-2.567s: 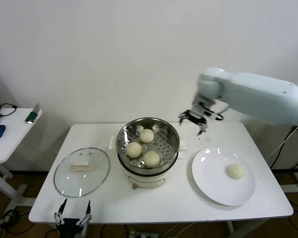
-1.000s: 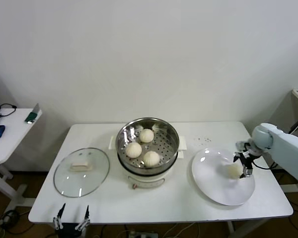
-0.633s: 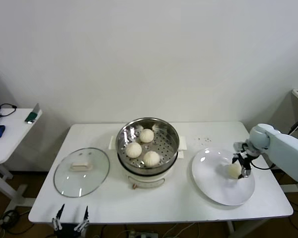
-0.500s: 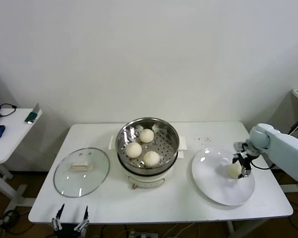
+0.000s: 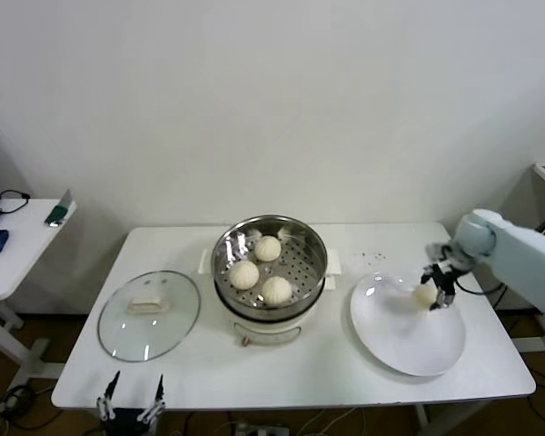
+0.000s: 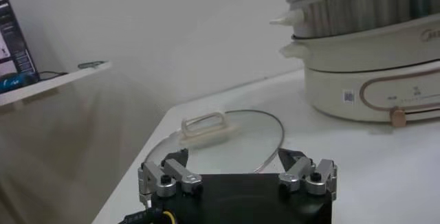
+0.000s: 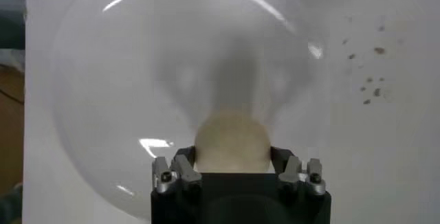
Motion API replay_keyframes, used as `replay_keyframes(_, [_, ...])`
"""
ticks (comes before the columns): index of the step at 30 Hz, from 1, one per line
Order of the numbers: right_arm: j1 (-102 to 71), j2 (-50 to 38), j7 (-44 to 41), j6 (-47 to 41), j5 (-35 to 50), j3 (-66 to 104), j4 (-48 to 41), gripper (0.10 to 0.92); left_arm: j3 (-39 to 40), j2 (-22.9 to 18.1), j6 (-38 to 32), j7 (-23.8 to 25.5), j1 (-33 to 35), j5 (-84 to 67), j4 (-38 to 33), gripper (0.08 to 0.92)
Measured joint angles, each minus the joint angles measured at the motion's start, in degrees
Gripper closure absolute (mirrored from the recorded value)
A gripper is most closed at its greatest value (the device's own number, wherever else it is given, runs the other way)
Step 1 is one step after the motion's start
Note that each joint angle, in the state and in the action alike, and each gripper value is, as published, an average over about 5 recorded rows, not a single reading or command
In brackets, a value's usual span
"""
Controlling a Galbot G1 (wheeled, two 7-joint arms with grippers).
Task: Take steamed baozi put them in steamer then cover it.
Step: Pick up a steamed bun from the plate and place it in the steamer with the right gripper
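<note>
At the far left, beyond the white tabletop (image 5: 300,363), a small side table (image 5: 18,250) carries a few dark items. The left pincer (image 5: 132,400) hangs low at the near edge of the tabletop, its fingers spread wide and gripping nothing. Just beyond it the cover (image 5: 150,313), a clear glass lid with a cream handle, lies flat on the tabletop; the left wrist view shows it (image 6: 227,139) straight ahead of the spread fingers, with the white pot base rising behind.

In the middle stands the steamer (image 5: 271,238), its steel basket open. Three steamed baozi rest on the perforated floor: one toward the back (image 5: 268,248), one nearer the left (image 5: 244,273), one nearest the front (image 5: 276,289).

To the right lies a flat white plate (image 5: 404,341). Over its far part the right pincer (image 5: 433,292) is clenched on the fourth baozi (image 5: 425,293). The right wrist view shows this bun (image 7: 232,143) pressed between the two fingers, with the plate (image 7: 117,74) spread below it; whether the bun touches the plate cannot be told.
</note>
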Motion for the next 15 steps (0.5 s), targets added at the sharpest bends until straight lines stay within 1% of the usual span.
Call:
replay_keyframes(6, [12.2,4.3,0.6,-2.0,10.4,-9.7,0.5,0.313,1.0,0.1,-0.1,0.1,-0.2,0.2,-0.5,0.177])
replay_keyframes(15, [25.5,14.0,2.3,-5.9,27.5,-21.7,2.1,0.313,2.8,0.5,0.3,0.5,-0.3,1.0,-2.4,0.177])
